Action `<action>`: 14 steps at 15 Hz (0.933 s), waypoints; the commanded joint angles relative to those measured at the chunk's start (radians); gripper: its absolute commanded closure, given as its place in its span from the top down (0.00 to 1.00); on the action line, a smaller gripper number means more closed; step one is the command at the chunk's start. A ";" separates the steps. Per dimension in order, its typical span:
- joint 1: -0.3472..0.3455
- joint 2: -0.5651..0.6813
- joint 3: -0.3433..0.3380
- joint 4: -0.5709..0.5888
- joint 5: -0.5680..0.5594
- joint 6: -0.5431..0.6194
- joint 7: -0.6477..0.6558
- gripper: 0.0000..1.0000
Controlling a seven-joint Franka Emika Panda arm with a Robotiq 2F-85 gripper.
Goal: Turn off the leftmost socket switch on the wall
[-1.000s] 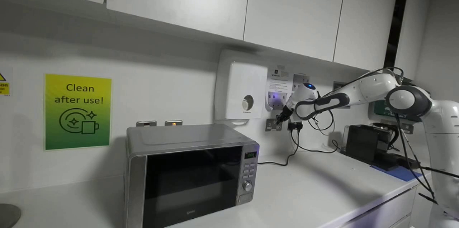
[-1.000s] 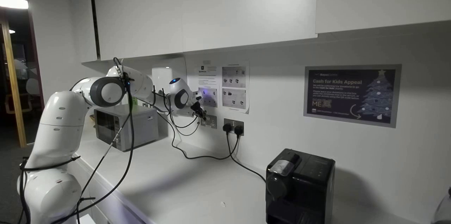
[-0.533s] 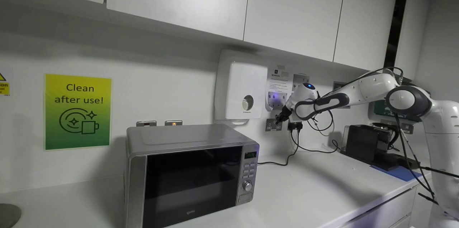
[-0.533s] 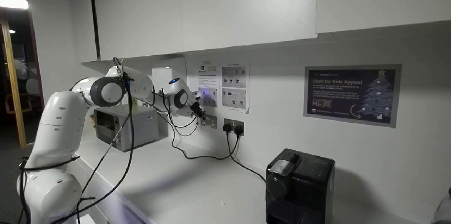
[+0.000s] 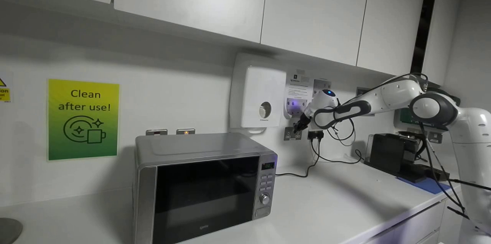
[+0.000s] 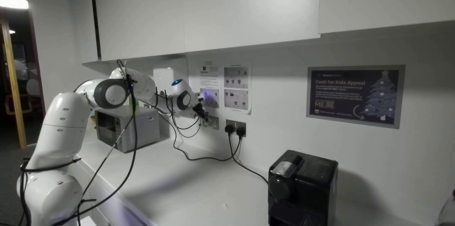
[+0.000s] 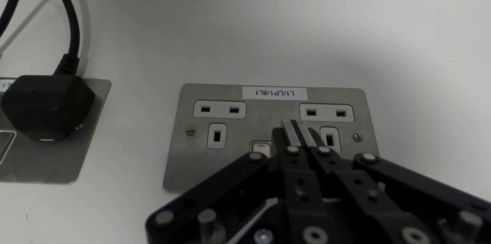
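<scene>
On the white wall (image 7: 145, 121) sits a metal double socket plate (image 7: 199, 159), upside down in the wrist view. A small white rocker switch (image 7: 261, 149) shows between its two sockets, partly covered by my gripper (image 7: 294, 122). The leftmost socket switch is hidden, seemingly behind my fingers. Their tips are together, with a thin dark line between the pads and nothing held. In both exterior views the gripper (image 5: 295, 130) points down at this plate (image 6: 213, 123), in front of its upper part. Whether the tips touch it I cannot tell.
A plate with black plugs (image 7: 46, 107) is beside this one. A white dispenser (image 5: 257, 94) hangs on the wall above the microwave (image 5: 207, 194). A coffee machine (image 6: 302, 187) stands on the counter (image 6: 199, 190). Cupboards (image 5: 314, 14) overhang, and cables (image 6: 209, 158) trail below.
The elbow and forearm have shifted slightly, leftward in an exterior view. The fingertips have moved only a little and stay at the socket plate. The jaws look unchanged.
</scene>
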 commanded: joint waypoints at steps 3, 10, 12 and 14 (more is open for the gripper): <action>0.020 0.043 -0.027 0.055 -0.019 0.042 0.033 0.00; 0.025 0.055 -0.030 0.067 -0.015 0.049 0.036 0.00; 0.025 0.056 -0.030 0.068 -0.014 0.049 0.037 0.00; 0.026 0.055 -0.029 0.069 -0.013 0.049 0.037 0.00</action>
